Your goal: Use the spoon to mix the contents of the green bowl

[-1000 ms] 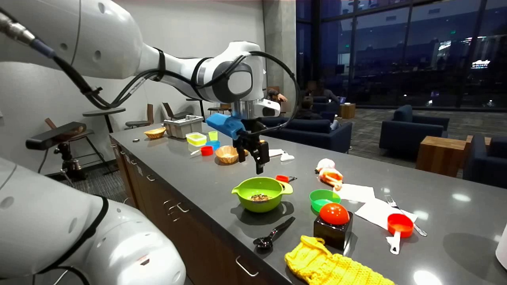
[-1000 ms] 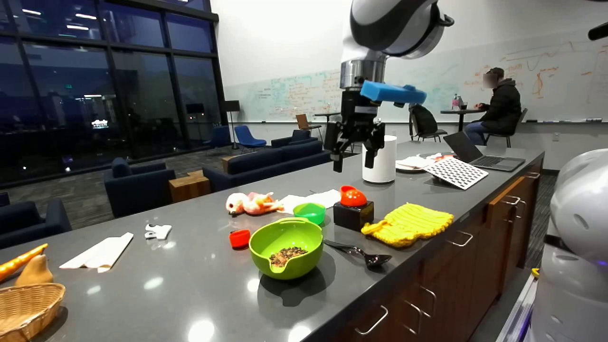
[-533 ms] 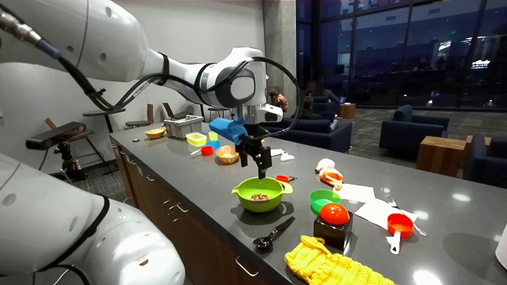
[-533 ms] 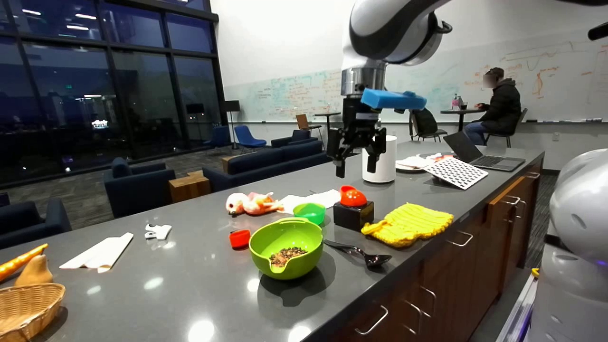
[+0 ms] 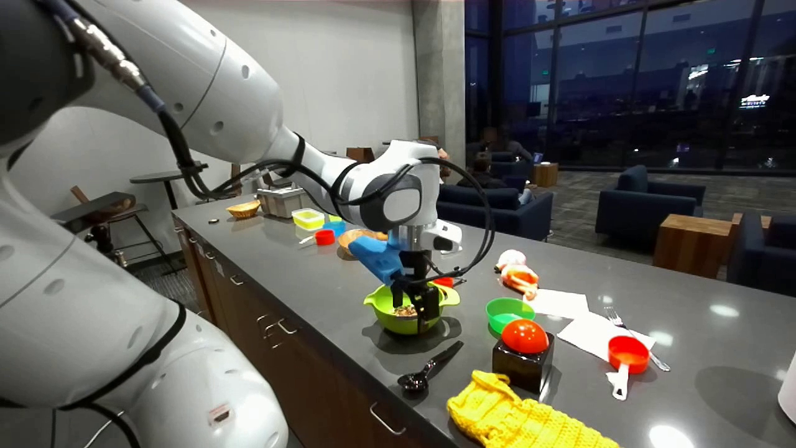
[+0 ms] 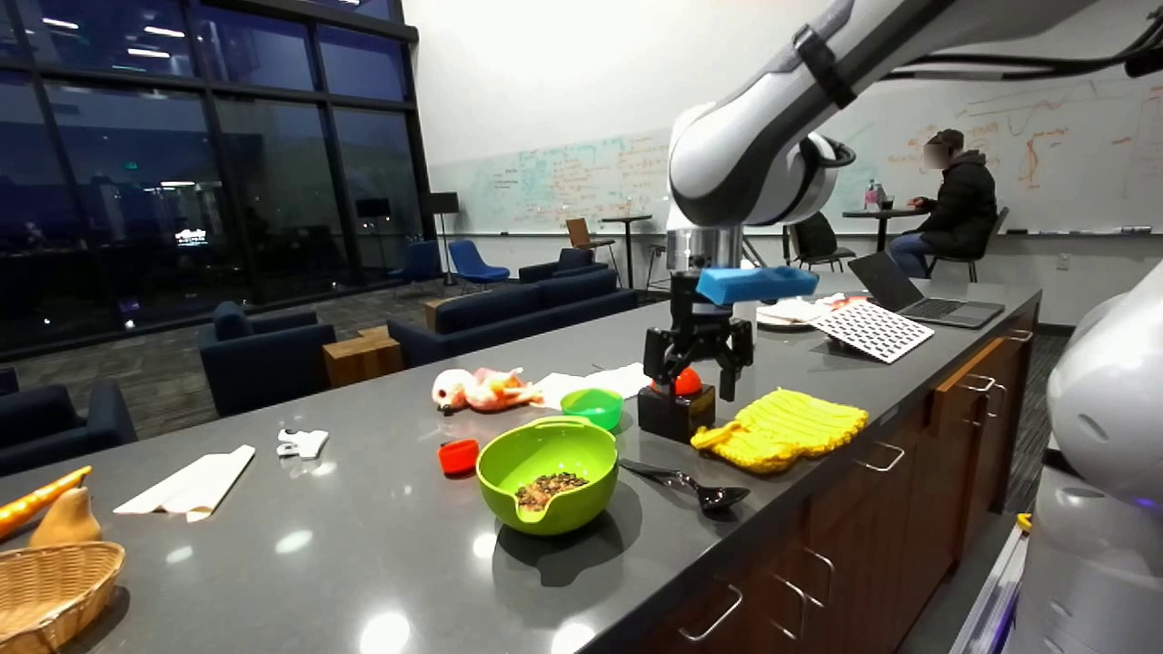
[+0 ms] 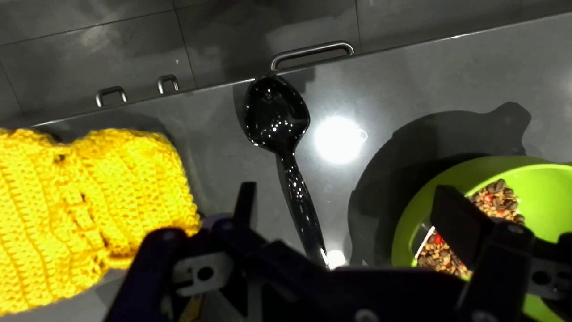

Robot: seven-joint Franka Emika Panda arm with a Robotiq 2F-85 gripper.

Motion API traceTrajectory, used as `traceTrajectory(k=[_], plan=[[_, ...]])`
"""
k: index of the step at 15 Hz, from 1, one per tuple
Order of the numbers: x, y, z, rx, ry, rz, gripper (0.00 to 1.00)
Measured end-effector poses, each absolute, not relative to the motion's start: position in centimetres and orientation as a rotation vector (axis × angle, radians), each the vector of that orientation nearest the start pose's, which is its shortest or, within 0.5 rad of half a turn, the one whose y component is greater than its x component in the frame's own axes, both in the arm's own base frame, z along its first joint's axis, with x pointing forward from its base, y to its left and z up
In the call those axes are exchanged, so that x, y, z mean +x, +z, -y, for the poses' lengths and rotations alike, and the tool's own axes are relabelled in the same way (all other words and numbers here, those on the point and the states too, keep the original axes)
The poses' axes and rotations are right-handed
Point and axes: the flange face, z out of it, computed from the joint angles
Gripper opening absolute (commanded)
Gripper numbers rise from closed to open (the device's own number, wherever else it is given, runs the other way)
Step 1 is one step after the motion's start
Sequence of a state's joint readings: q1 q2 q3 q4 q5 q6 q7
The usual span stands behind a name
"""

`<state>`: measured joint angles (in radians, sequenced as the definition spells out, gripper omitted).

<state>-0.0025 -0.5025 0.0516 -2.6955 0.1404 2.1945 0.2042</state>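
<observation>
One black spoon, flat on the grey counter, scoop end just by the drawer-side edge, handle running inward. One lime-green bowl, upright, beside the spoon with a gap between them; holds one mix: dark beans, tan bits, a few red bits.

One gripper, two fingers spread well apart, hanging above the counter. Wrist view: spoon handle shows between the fingers, space on either side; one finger hides part of the lime-green bowl.

One yellow knitted cloth, other side of the spoon, apart from it. One black box near the cloth, one red dome on top. One small green bowl near the box. One pink toy, lying down. Three red measuring cups in an exterior view, two white-handled, one dark-handled. Two white napkins side by side, one fork lying partly on one. Two wicker baskets, one partly hidden; one grey bin, one blue cup, farther along. One laptop, screen up, in an exterior view; one carrot, one squash, touching or just overlapping, can't tell.
</observation>
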Motion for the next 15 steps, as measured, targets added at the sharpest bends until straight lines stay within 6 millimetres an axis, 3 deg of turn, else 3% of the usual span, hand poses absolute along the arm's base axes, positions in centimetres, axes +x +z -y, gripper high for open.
traceTrajectory(k=[3, 12, 15], plan=[[37.0, 35.4, -1.5, -3.011, 0.062, -0.418, 1.0], [37.3, 35.6, -1.6, -3.01, 0.057, -0.416, 1.0], [37.3, 34.8, -1.4, -3.03, 0.111, -0.36, 1.0]])
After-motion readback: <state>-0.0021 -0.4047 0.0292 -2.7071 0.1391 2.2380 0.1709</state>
